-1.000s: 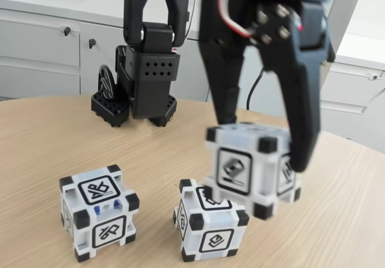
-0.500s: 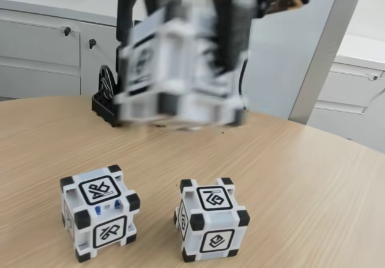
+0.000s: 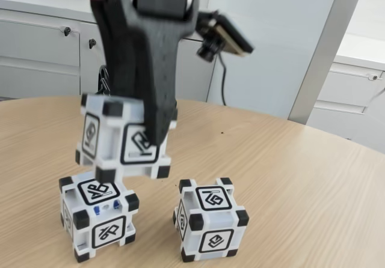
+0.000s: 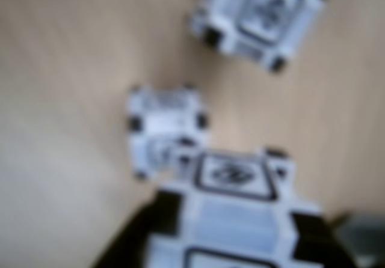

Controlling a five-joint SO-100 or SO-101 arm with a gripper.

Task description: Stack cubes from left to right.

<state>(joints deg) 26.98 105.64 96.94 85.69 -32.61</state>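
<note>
Fixed view shows the gripper (image 3: 129, 139) clamped on a carried cube (image 3: 123, 140), hanging tilted just above the left cube (image 3: 98, 217), slightly right of centre.

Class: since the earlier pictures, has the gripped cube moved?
Yes. The gripped cube went left, past the middle cube, over the blue-dotted cube.
</note>
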